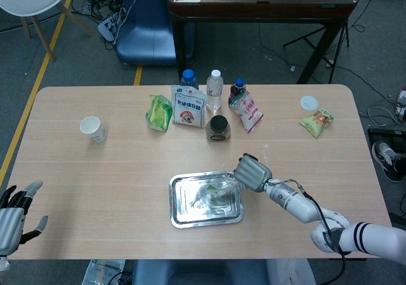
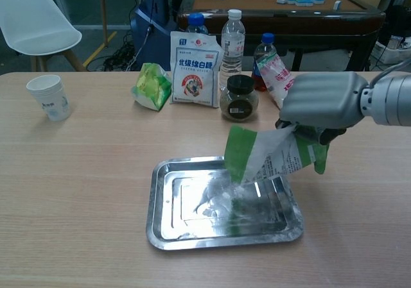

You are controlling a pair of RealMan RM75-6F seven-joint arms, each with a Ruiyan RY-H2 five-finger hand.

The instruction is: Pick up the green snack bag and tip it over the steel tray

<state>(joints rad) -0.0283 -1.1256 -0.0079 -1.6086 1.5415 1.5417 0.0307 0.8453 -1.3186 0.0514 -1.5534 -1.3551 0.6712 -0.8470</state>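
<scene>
My right hand [image 2: 321,107] [image 1: 252,172] grips the green and white snack bag [image 2: 270,158] and holds it tilted, its open green mouth pointing down over the right part of the steel tray [image 2: 164,231] [image 1: 176,216]. In the head view most of the bag [image 1: 226,185] is hidden under the hand. Pale reflections lie in the tray's middle. My left hand [image 1: 14,216] rests at the table's near left corner, fingers spread and holding nothing.
Along the back stand a green pouch [image 2: 149,86], a white packet [image 2: 194,61], two water bottles [image 2: 232,40], a dark jar [image 2: 239,99] and a pink packet [image 2: 274,74]. A paper cup [image 2: 49,97] is at the left. Another snack bag [image 1: 316,122] lies far right.
</scene>
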